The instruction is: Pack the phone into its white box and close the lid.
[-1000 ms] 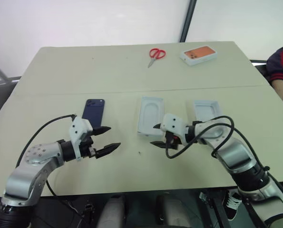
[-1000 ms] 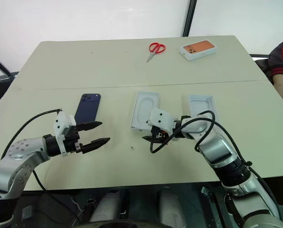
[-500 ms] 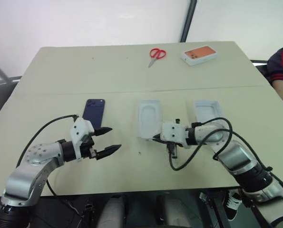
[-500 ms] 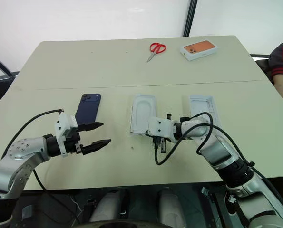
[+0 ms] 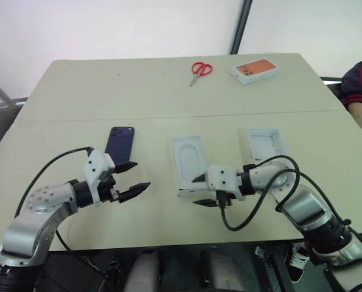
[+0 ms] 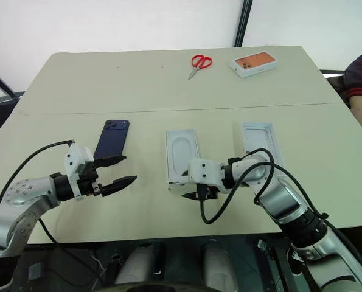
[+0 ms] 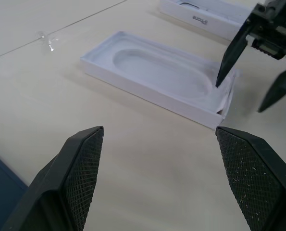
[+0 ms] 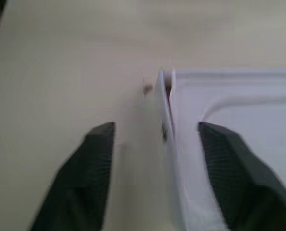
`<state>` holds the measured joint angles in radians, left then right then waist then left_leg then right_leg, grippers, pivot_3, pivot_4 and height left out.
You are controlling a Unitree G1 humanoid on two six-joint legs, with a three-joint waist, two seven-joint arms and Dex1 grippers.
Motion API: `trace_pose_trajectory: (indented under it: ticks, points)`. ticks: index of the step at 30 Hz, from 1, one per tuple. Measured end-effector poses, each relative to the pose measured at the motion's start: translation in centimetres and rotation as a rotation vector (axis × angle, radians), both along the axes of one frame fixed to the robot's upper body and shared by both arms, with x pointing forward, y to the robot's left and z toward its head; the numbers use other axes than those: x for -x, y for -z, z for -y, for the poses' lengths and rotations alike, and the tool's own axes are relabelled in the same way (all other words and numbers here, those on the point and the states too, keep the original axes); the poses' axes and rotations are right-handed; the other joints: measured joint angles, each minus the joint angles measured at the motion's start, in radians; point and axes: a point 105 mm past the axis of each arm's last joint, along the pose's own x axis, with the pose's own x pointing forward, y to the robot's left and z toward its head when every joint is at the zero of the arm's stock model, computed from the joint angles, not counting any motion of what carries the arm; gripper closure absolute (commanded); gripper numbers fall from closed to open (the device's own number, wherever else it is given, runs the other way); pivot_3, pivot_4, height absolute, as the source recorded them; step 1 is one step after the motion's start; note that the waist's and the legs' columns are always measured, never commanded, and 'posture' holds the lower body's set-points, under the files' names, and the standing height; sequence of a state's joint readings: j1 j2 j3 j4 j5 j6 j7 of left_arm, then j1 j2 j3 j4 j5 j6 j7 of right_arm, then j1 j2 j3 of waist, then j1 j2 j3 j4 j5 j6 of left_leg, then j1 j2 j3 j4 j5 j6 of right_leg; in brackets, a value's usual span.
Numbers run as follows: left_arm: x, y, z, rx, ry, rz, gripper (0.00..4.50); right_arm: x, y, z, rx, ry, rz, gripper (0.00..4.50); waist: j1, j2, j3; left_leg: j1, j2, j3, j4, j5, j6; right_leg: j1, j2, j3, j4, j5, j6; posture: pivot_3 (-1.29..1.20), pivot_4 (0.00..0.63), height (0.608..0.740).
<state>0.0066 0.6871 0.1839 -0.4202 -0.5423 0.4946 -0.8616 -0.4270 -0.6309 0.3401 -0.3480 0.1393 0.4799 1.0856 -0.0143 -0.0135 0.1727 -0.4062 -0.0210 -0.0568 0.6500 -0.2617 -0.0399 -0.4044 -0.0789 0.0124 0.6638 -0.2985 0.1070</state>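
Note:
The dark navy phone [image 5: 120,143] lies face down on the table, just beyond my open left gripper [image 5: 141,175], which holds nothing. In the middle lies the white box [image 5: 188,173] with a flat white insert with an oblong recess covering its floor. My right gripper [image 5: 194,191] is open at the box's near end, one finger over the insert and the other outside the wall [image 8: 164,103]. The lid [image 5: 267,146] rests open side up, to the right of the box.
Red scissors [image 5: 200,70] and an orange-faced white box [image 5: 254,70] lie at the table's far side. A person's sleeve [image 5: 360,85] shows at the right edge. The table's near edge runs just below both grippers.
The right gripper shut half a second ago and now stands open again, drawn back toward me. The white box has slid nearer and turned slightly. The left gripper has stayed put.

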Motion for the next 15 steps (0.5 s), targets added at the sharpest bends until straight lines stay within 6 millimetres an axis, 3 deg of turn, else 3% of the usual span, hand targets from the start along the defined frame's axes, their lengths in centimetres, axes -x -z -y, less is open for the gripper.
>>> trace_pose_trajectory:
  ticks: [4,7,9,13,14,15]
  points:
    - [-0.9,-0.8,-2.2,0.046,-0.128,0.005,0.58,-1.3,-3.0,-0.9,-0.113,0.059,0.033,0.07,0.001,0.000,0.000,0.000,0.000,0.000,0.000,0.000,0.000,0.000,0.000,0.000,0.000,0.000,0.000,0.00,0.150,0.740]
    - [-2.6,-1.4,-4.9,0.127,-0.312,-0.020,0.58,-3.2,-4.4,-2.3,-0.181,0.133,0.053,0.98,0.000,0.000,0.000,0.000,0.000,-0.001,0.000,0.000,0.000,0.000,0.000,-0.001,0.001,0.000,0.000,0.00,0.150,0.740]
    - [-3.8,-1.6,-7.1,0.171,-0.456,-0.049,0.04,-4.2,-4.4,-3.4,-0.198,0.176,0.044,2.01,-0.001,0.000,0.000,0.000,-0.001,-0.001,0.000,0.000,0.000,-0.001,0.000,-0.001,0.001,0.000,0.000,0.00,0.150,0.740]
    - [-5.2,-0.8,-9.8,0.201,-0.669,-0.115,0.00,-7.1,-2.3,-6.1,-0.126,0.292,0.026,4.09,-0.006,0.000,0.000,0.000,-0.001,0.000,0.000,0.000,-0.001,-0.003,0.000,-0.001,0.002,0.000,0.000,0.00,0.150,0.740]
    - [-5.6,-0.7,-10.2,0.206,-0.714,-0.130,0.00,-7.5,-1.6,-6.8,-0.096,0.299,0.036,4.46,-0.004,-0.001,0.000,-0.001,-0.001,-0.001,0.000,0.001,-0.001,-0.003,0.000,-0.001,0.002,0.000,0.000,0.00,0.150,0.740]
    - [-5.9,-0.6,-10.6,0.205,-0.752,-0.150,0.00,-7.6,-0.9,-7.5,-0.080,0.296,0.043,4.46,-0.001,-0.001,-0.001,-0.002,-0.001,-0.001,0.000,0.001,-0.001,-0.004,0.000,-0.002,0.002,0.000,0.000,0.00,0.150,0.740]
